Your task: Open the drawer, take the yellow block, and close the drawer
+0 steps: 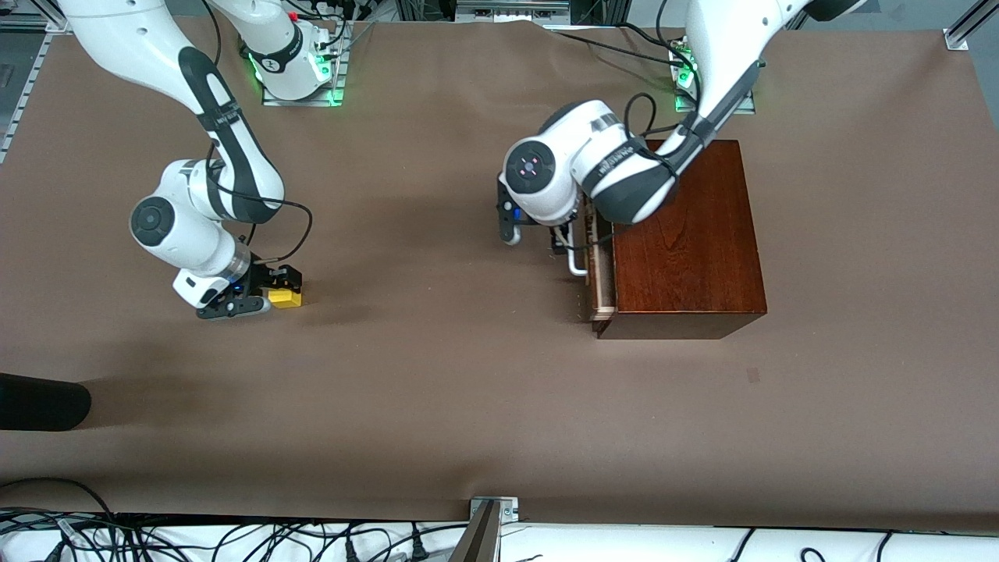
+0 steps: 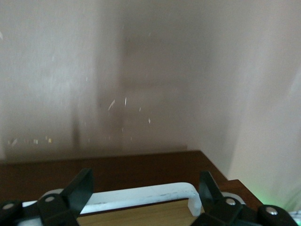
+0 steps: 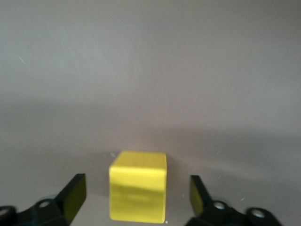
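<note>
Two arms bent low: left gripper [image 1: 563, 243] at the drawer [image 1: 599, 265], jaws wide beside its handle [image 2: 141, 195]; right gripper [image 3: 136, 197] well apart, jaws wide around the yellow block [image 3: 138, 192] on the worktop [image 1: 437, 375].

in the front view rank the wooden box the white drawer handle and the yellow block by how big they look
1. wooden box
2. white drawer handle, partly hidden by the left gripper
3. yellow block, beside the right gripper

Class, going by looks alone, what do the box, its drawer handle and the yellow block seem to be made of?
The box looks like varnished reddish-brown wood: grain lines and a gloss show on top. The drawer handle is a white bar, likely painted metal or plastic; its scuffed matt coat leaves that open. The yellow block has plain, even, matt faces, so painted wood or plastic.
</note>
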Controlling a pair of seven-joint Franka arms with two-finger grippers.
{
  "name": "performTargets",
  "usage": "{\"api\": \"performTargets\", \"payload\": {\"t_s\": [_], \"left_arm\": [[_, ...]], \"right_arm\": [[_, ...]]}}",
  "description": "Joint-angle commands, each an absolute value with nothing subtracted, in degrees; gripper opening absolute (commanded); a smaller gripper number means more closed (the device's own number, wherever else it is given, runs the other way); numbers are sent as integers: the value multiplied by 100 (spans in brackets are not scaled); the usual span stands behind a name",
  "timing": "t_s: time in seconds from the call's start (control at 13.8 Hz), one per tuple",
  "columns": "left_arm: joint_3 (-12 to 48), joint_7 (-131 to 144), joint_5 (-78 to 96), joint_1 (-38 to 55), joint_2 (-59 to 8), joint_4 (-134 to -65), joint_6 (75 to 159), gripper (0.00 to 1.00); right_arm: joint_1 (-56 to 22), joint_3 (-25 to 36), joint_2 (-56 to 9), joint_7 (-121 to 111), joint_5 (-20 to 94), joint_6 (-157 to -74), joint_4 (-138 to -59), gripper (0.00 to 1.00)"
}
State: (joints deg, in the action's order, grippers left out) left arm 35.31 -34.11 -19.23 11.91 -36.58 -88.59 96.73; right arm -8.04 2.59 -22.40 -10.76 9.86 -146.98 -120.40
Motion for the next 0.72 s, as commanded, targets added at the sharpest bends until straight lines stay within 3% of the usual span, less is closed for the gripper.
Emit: {"api": "performTargets", "payload": {"t_s": [0.0,0.29,0.65], "left_arm": [[3533,-3498,-2065,985,-3472,-8965,9379,100],[3568,-3472,-2065,1037,-3463,-8912,9492,100],[3709,-2280,-1521,994,-2920,-8474,9862,100]], "right_arm": [[-800,290,-1523,-1064,888,-14110,-11875,100],[-800,246,-512,-1037,888,-12913,-11541,100],[-800,290,-273,-976,879,-11094,-10408,100]]}}
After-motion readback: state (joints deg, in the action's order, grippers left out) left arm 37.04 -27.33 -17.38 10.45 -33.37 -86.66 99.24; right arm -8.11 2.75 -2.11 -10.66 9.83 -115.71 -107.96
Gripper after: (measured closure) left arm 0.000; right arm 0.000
